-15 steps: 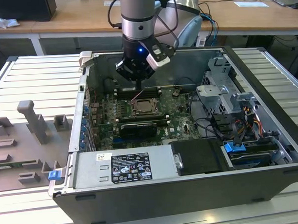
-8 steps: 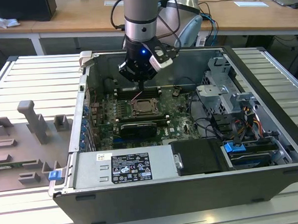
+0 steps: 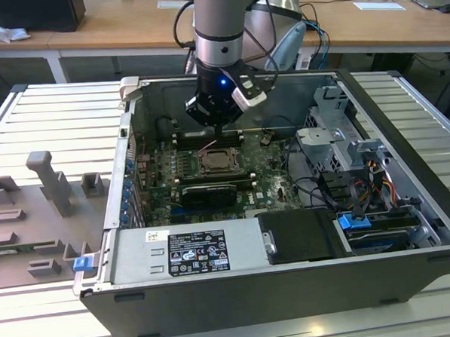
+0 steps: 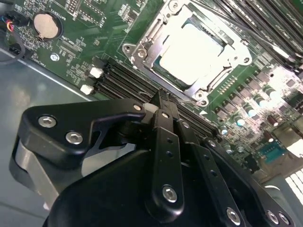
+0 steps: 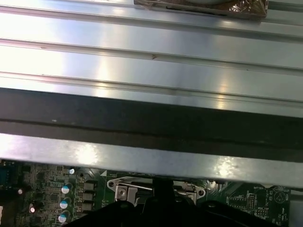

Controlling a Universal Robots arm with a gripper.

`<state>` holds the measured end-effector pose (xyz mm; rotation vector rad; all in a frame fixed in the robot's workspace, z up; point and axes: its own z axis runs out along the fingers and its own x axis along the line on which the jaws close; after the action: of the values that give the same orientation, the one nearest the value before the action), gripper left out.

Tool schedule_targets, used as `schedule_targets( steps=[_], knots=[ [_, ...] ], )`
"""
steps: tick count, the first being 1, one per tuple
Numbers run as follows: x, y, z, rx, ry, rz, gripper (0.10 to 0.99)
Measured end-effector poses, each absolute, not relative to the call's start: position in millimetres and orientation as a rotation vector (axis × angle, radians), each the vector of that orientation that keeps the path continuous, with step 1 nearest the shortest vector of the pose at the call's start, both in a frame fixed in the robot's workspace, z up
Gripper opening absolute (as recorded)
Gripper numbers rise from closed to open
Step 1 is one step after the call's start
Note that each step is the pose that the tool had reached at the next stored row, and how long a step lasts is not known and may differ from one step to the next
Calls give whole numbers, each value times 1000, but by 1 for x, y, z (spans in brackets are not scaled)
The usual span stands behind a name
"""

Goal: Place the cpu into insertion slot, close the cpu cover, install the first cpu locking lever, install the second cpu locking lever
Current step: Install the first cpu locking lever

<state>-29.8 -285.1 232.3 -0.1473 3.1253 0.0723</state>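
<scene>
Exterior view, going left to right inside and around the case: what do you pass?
Grey fixture blocks → cpu in its insertion slot, gripper above it → drive cage → blue latch.

Even, bright overhead light fills the exterior view, sharp throughout. In the second wrist view glare washes out the cpu [image 4: 196, 49], and the near gripper [image 4: 161, 101] is sharp. White glare streaks the first wrist view's metal ribs [image 5: 142, 66].
</scene>
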Motion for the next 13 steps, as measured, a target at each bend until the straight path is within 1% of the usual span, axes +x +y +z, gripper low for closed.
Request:
schedule_targets(
  steps=[13],
  knots=[
    [-28,-278,222,-148,3124,74,106]
  ],
)
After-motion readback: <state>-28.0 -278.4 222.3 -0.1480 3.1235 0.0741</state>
